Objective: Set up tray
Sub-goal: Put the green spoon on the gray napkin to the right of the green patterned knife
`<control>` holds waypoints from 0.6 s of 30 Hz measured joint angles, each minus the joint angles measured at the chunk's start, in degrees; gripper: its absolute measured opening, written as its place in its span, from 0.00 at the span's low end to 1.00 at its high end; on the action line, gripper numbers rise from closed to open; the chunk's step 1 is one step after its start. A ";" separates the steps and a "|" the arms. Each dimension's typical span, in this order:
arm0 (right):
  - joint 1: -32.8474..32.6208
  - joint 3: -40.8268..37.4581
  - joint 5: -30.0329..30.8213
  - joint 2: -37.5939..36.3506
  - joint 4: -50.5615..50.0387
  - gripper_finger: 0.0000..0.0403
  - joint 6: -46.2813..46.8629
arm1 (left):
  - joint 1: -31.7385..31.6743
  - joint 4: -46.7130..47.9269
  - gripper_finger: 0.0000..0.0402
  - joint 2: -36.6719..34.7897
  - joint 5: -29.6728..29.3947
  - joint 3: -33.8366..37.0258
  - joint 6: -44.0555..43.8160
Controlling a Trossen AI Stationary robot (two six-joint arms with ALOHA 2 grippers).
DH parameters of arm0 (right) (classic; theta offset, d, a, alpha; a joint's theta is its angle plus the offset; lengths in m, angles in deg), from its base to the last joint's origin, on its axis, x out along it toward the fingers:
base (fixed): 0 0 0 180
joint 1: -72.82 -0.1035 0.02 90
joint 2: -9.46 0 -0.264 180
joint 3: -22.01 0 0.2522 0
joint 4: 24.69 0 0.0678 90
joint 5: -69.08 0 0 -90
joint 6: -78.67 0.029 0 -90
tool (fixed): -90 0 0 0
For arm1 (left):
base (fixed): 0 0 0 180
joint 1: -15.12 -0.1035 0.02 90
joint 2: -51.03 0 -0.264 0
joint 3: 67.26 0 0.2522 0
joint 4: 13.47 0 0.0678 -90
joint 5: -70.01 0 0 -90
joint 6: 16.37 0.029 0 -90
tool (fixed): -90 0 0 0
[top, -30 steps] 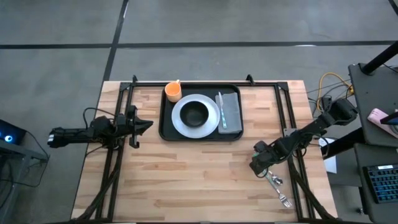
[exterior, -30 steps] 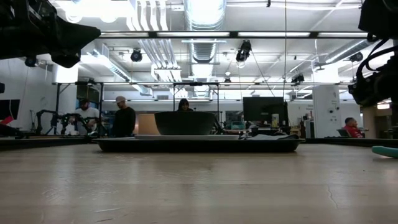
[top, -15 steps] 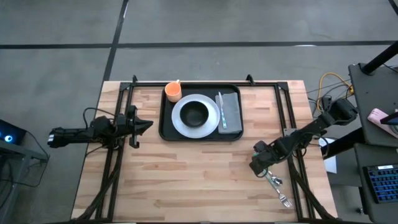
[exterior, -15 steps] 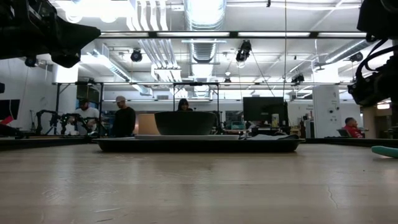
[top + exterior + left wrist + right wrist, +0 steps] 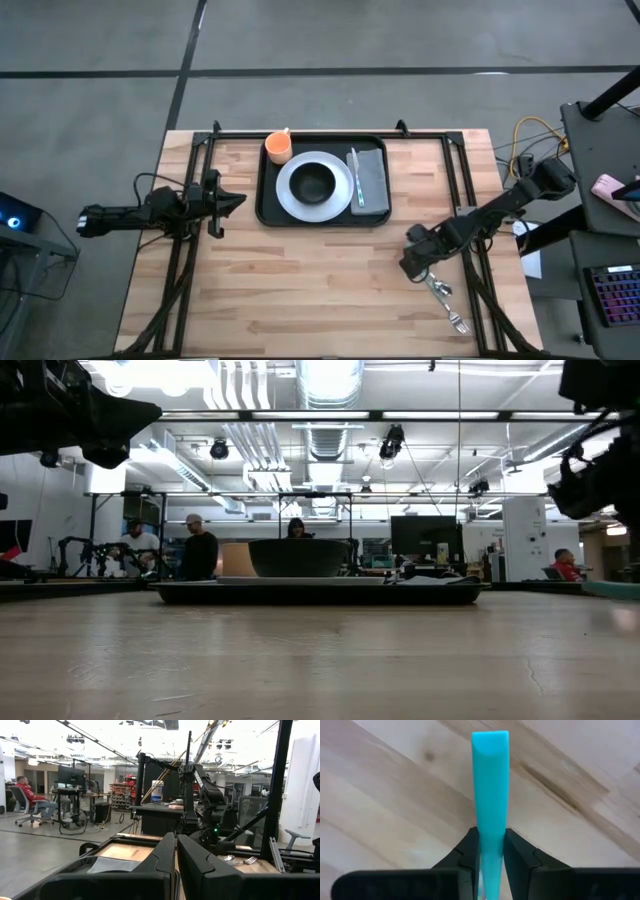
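Your right gripper (image 5: 491, 852) has its jaws clamped on a turquoise utensil handle (image 5: 490, 785) near the tabletop's right edge. Next, carry it to the tray (image 5: 268, 205) at the far edge. Your left gripper (image 5: 232, 200) waits, jaws closed and empty, beside the tray.

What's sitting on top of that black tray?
On the tray lie a white plate holding a dark bowl, an orange cup, and a grey napkin with a utensil. The inside of the bowl looks empty.
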 joint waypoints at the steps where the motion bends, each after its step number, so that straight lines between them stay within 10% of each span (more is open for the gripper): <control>1: 0.17 0.52 0.13 -0.04 0.13 0.13 0.00 | 0.00 0.00 0.00 0.00 -0.01 0.00 0.00; 18: 16.40 10.21 10.05 -0.11 1.87 0.12 -7.09 | 0.00 0.00 0.00 0.00 0.00 0.00 0.00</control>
